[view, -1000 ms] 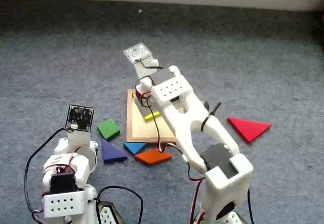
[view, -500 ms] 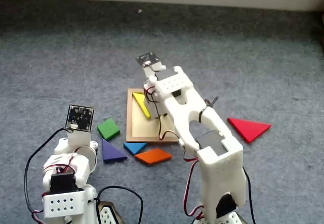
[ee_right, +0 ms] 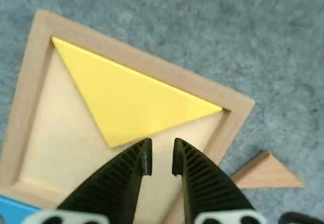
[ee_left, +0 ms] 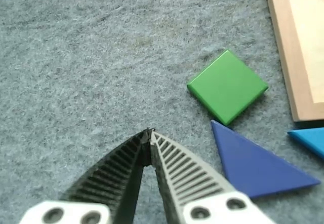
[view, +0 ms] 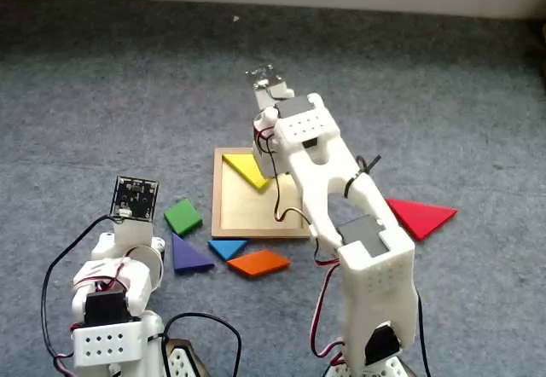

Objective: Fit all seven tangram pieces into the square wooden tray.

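Yellow triangle (view: 246,170) lies flat inside the wooden tray (view: 217,198), long side snug against one rim. Right gripper (ee_right: 160,159) hovers just above it, jaws a narrow gap apart, holding nothing. Left gripper (ee_left: 150,137) hangs pinched closed over carpet (ee_left: 76,57), near the green square (ee_left: 228,86).

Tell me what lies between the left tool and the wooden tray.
The green square lies between the left tool and the wooden tray, as the left wrist view shows.
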